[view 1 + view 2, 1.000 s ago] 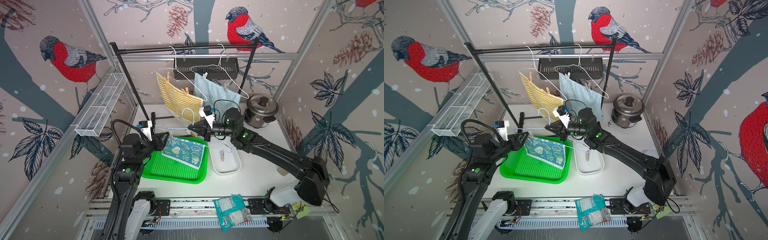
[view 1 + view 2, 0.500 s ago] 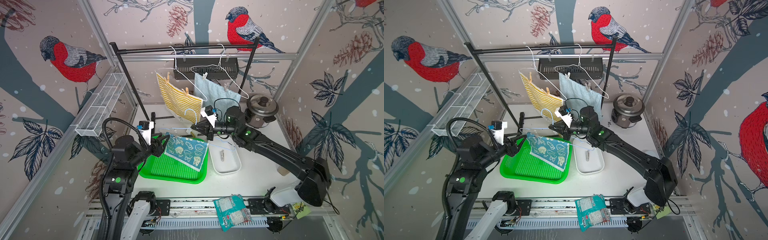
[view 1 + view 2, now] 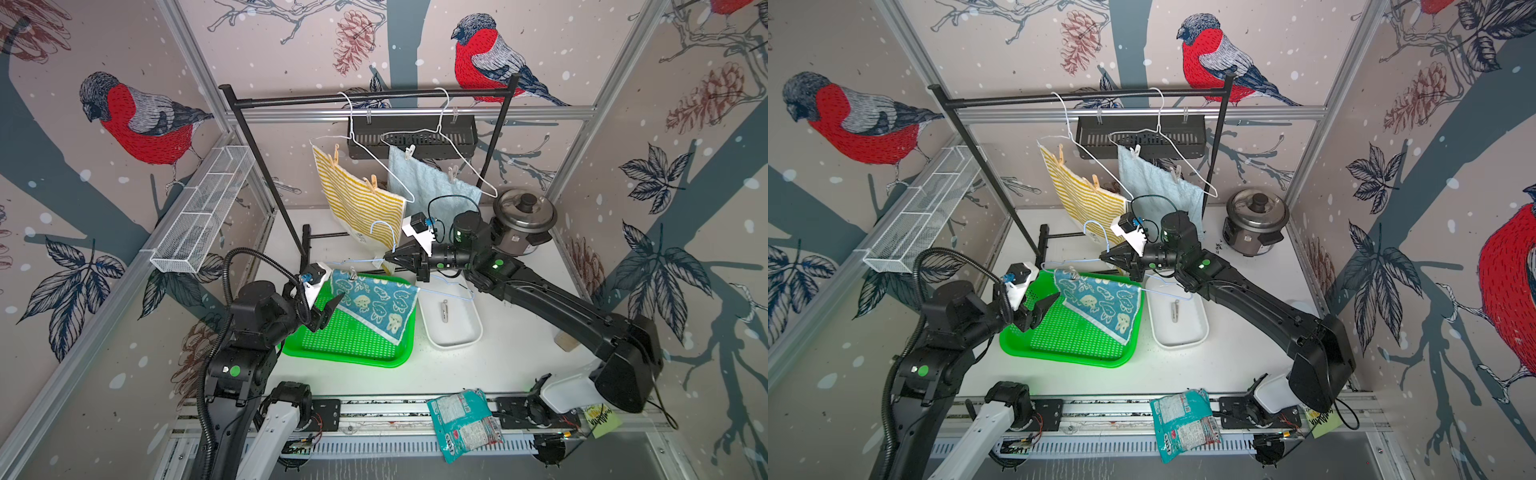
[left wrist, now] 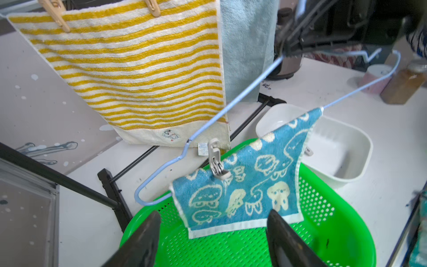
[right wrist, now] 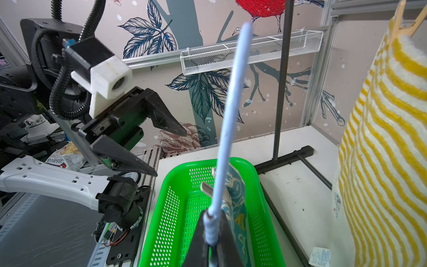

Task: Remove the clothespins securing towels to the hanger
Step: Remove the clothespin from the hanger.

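Top views: paired, high at front, tilted down and rearward; far, whole cell.
Left wrist: close, low over green basket (image 4: 231, 252), facing striped towel (image 4: 138, 69).
Right wrist: close, sighting along blue hanger (image 5: 228, 111) toward left gripper (image 5: 170, 154).
Shared: basket, hanger in all four.

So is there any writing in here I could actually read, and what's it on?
"assava chip", upside down, start cut off: crumpled packet, right wrist view.
Too small or blurred to read: care tag on the yellow-striped towel; teal snack bag; yellow sticky note; rice cooker's sticker.
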Controlling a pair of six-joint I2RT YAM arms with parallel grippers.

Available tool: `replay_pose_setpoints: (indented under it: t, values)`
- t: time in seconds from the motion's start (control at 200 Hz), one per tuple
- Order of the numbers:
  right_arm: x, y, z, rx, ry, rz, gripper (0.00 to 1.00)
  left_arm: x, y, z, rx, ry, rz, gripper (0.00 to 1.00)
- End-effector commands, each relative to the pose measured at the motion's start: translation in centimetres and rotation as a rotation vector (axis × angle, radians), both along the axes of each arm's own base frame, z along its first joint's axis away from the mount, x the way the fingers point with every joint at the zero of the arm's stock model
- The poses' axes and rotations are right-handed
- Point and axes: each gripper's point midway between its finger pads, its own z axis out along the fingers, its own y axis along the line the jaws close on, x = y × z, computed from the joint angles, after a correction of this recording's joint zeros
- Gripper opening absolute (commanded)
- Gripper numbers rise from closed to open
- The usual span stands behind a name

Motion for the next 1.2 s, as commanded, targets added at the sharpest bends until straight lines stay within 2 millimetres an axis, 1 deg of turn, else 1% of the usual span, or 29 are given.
replay_pose_setpoints:
  t: [0.0,0.15,0.18,0.23,0.245,0.255,0.29,0.31,0.43,0.71,0.906,1.076,1.196]
  values:
    - [-0.5,0.1,1.1,0.030,-0.026,0.035,0.00,0.8,0.2,0.3,0.128,-0.144,-0.035,0.77]
    - [-1.0,0.0,1.2,0.032,-0.018,0.057,0.00,1.8,-0.3,0.1,0.173,-0.176,-0.074,0.79]
    - [-1.1,0.0,1.2,0.031,-0.017,0.059,0.00,1.9,-0.4,0.0,0.190,-0.185,-0.091,0.82]
    - [-1.2,0.0,1.2,0.031,-0.019,0.062,0.00,2.2,-0.6,0.0,0.197,-0.195,-0.101,0.84]
    - [-1.2,0.0,1.1,0.030,-0.018,0.062,0.00,2.3,-0.6,0.0,0.198,-0.198,-0.099,0.91]
    - [-1.2,0.0,1.1,0.030,-0.019,0.062,0.00,2.4,-0.6,0.0,0.199,-0.202,-0.101,0.93]
    - [-1.2,0.0,1.1,0.030,-0.018,0.065,0.00,2.6,-0.7,0.1,0.200,-0.215,-0.107,0.98]
    - [-1.2,0.1,1.0,0.028,-0.013,0.068,0.00,2.6,-0.9,0.2,0.197,-0.222,-0.114,0.98]
    - [-1.3,0.2,0.9,0.029,-0.010,0.071,0.00,2.7,-1.4,0.0,0.196,-0.221,-0.155,0.99]
    - [-1.7,0.3,1.0,0.029,-0.015,0.086,0.00,3.2,-1.6,-0.9,0.210,-0.218,-0.164,0.98]
    - [-2.4,0.1,1.2,0.033,-0.031,0.098,0.00,3.9,-1.3,-1.2,0.220,-0.217,-0.136,0.98]
    - [-3.4,0.1,1.0,0.030,-0.044,0.122,0.00,4.3,-0.8,-1.6,0.237,-0.219,-0.106,0.97]
    - [-4.0,-0.1,0.7,0.018,-0.052,0.138,0.00,4.8,-0.3,-1.3,0.239,-0.233,-0.067,0.97]
